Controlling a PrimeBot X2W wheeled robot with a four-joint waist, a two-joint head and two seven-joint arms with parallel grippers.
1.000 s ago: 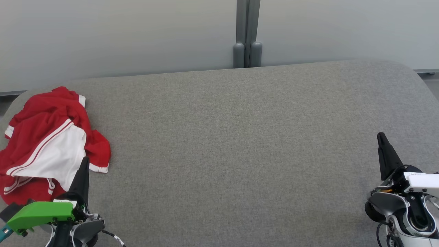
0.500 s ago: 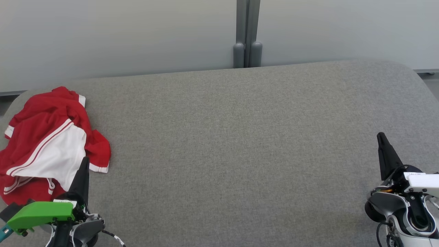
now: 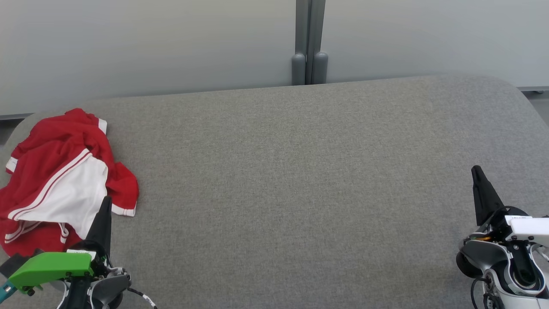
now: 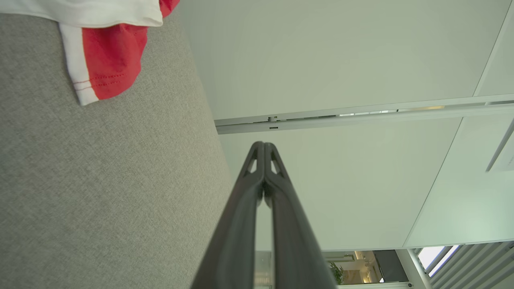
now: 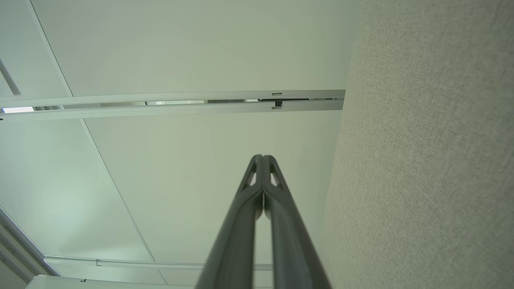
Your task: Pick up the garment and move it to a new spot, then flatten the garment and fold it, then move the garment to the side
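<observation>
The garment (image 3: 64, 180), red with white panels and stripes, lies crumpled at the left end of the grey padded table (image 3: 291, 184). A red hem of the garment (image 4: 108, 52) reaches into the top left of the left wrist view. My left gripper (image 3: 106, 201) stands at the lower left, shut and empty, its tip overlapping the garment's right side in the head view. In its own view the left gripper (image 4: 264, 144) has its fingers pressed together. My right gripper (image 3: 475, 169) rests at the lower right, far from the garment, shut on nothing, and the right gripper (image 5: 262, 157) shows closed fingers.
A pale wall with a grey vertical post (image 3: 309, 43) runs behind the table's far edge. The table's corners are rounded. Wide bare grey fabric stretches between the two grippers.
</observation>
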